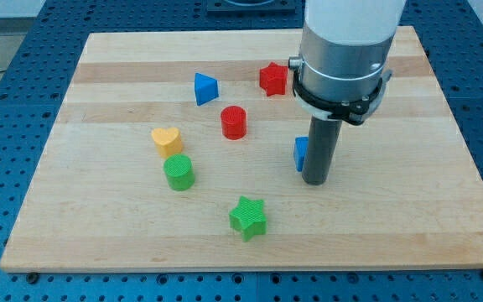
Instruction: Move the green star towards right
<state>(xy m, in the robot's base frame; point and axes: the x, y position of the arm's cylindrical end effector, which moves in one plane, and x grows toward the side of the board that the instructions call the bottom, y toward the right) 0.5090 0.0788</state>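
Observation:
The green star (248, 217) lies on the wooden board (99, 226) near the view's bottom, a little left of centre. My tip (314, 180) is on the board above and to the right of the star, clearly apart from it. The rod stands right against a blue block (300, 153), which it partly hides, so its shape cannot be made out.
A green cylinder (179, 172) and a yellow heart (167, 140) sit left of the star. A red cylinder (234, 122), a blue triangular block (205, 88) and a red star (273, 79) lie toward the view's top. The arm's big grey body (346, 50) hangs over the upper right.

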